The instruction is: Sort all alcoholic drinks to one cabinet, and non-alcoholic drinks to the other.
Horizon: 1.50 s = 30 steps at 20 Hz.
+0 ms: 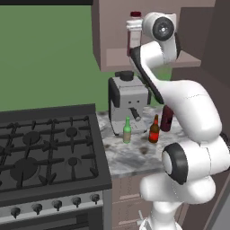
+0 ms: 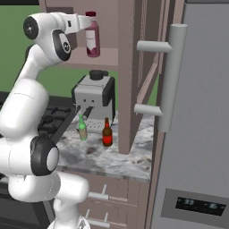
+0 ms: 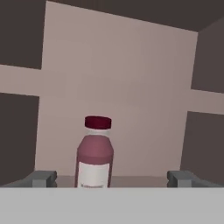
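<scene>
Inside the upper cabinet, your hand stands open, the pink bottle upright just ahead between its fingertips.

A green wall backs the room. At nine o'clock in the left base view sits a black gas stove; a marbled worktop adjoins it at three o'clock, carrying a grey coffee machine. Brown wall cabinets hang at twelve. An open wall-cabinet door in front of a grey refrigerator has a long handle.
</scene>
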### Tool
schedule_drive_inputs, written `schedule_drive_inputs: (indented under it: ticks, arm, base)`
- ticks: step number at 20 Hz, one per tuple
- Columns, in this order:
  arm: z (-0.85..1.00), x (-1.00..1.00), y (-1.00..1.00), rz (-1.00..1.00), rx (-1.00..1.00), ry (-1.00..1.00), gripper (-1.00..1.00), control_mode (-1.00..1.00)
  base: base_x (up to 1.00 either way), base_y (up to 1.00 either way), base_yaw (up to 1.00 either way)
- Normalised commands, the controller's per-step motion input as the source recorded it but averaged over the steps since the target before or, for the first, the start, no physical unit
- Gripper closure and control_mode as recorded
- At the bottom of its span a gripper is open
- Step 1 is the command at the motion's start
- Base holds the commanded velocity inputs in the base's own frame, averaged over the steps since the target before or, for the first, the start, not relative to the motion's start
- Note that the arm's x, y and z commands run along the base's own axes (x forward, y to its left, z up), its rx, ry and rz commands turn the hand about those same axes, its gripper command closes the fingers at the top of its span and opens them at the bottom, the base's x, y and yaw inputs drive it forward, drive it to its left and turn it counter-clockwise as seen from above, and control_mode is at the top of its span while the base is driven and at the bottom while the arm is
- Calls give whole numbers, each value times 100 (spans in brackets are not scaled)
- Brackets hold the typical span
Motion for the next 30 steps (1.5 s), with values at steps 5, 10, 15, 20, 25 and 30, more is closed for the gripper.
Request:
schedule_drive_inputs:
  ticks: [5,10,15,20,25,30]
  arm:
    - [3,-63,-7,3,0,8,-100,-100]
    - [0,-53,-6,1,0,10,-100,-100]
    - [-8,-54,-4,0,0,10,-100,-100]
    - [-19,-43,-5,0,1,3,-100,-100]
    - [-23,-12,0,0,0,0,-100,-100]
    - [-22,-3,0,0,0,0,-100,-100]
  base:
    - [0,0,0]
    - [0,0,0]
    - [0,0,0]
    - [0,0,0]
    - [0,0,0]
    - [0,0,0]
